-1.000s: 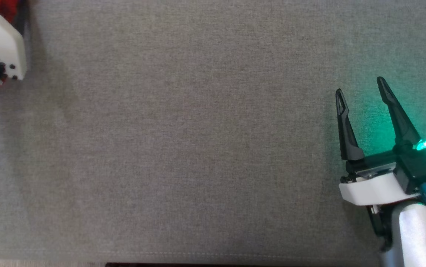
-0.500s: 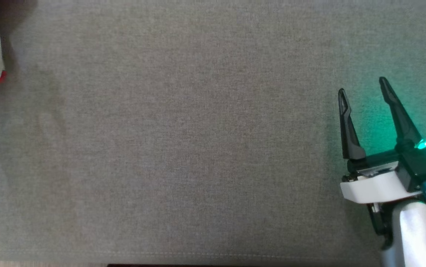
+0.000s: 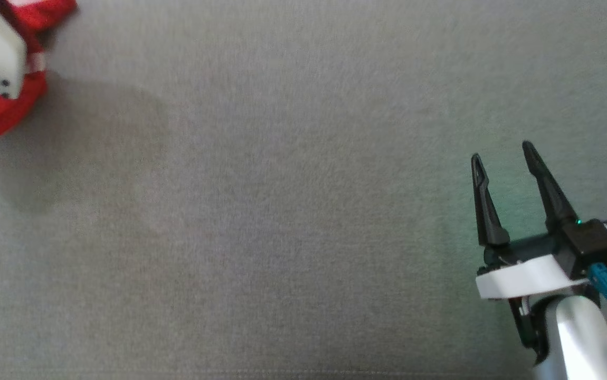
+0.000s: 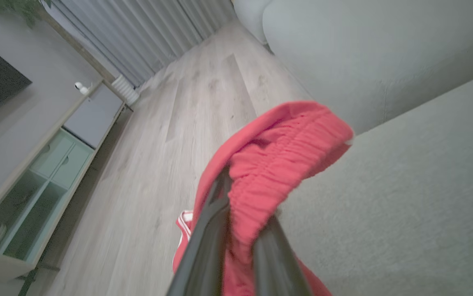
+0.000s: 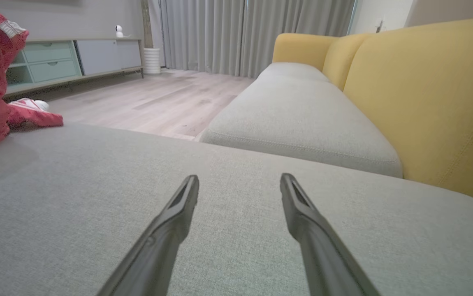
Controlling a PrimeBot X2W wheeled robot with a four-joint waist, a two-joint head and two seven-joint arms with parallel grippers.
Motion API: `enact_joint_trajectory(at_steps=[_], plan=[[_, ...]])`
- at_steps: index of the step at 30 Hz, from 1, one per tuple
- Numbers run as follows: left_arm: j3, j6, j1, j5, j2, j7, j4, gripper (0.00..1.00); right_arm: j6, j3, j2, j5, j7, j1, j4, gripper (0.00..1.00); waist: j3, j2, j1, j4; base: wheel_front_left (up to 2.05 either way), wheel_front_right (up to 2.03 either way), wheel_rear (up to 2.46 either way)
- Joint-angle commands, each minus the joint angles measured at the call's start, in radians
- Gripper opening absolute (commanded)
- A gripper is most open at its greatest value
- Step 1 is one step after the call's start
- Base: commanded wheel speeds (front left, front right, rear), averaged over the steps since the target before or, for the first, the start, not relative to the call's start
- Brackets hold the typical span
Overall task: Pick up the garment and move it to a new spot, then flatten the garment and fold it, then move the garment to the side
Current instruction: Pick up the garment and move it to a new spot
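Left gripper [image 4: 238, 224] clamps the red garment [image 3: 50, 11] (white-striped) at the head view's upper left.
Right gripper [image 3: 500, 152] sits lower right, fingers spread wide over the grey cushion [image 3: 282, 211].

An upholstered seat [image 3: 282, 211] spreads across the head view. At its far left corner the garment [image 3: 18, 108] hangs bunched, pinched between the fingers of the left gripper [image 4: 240, 213], with its lower folds on the seat beside the edge. The right gripper [image 3: 501, 151] is over the seat's near right part, well apart from the garment, its fingers spread with nothing between them. Beyond the seat a sofa [image 5: 302, 107] stands to the right and floor [image 5: 158, 102] lies to the left. A cabinet [image 5: 76, 57] and curtains [image 5: 240, 33] stand at the far side of the floor.
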Motion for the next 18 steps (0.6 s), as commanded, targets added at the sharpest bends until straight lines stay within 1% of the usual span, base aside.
enact_joint_trajectory(at_steps=[1,5,9,13,16,18], plan=[[0.020,0.000,-0.058,-0.010,0.042,-0.008,-0.037,0.00,0.008,0.018,-0.005,0.010,-0.013,0.012,-0.021,1.00,-0.092,0.0000,0.0002,-0.031,0.00,0.00,0.00],[-0.030,-0.005,-0.058,-0.044,0.010,0.008,-0.108,0.00,0.008,0.024,-0.005,0.042,-0.032,0.032,0.025,1.00,-0.179,0.0000,0.0002,-0.076,0.00,0.00,0.00],[-0.088,-0.006,-0.051,-0.123,-0.048,0.026,-0.205,0.00,0.008,0.038,-0.005,0.070,-0.047,0.045,0.064,1.00,-0.239,0.0000,0.0002,-0.130,0.00,0.00,0.00],[-0.095,-0.006,-0.053,-0.235,-0.133,0.035,-0.302,0.00,0.008,0.044,-0.005,0.091,-0.059,0.046,0.088,1.00,-0.258,0.0000,0.0002,-0.177,0.00,0.00,0.00],[-0.067,-0.004,-0.036,-0.323,-0.211,0.039,-0.357,0.00,0.008,0.046,-0.005,0.100,-0.066,0.040,0.101,1.00,-0.250,0.0000,0.0002,-0.208,0.00,0.00,0.00],[-0.047,0.010,-0.014,-0.376,-0.259,0.045,-0.385,0.00,0.008,0.046,-0.005,0.106,-0.071,0.034,0.107,1.00,-0.234,0.0000,0.0002,-0.226,0.00,0.00,0.00]])
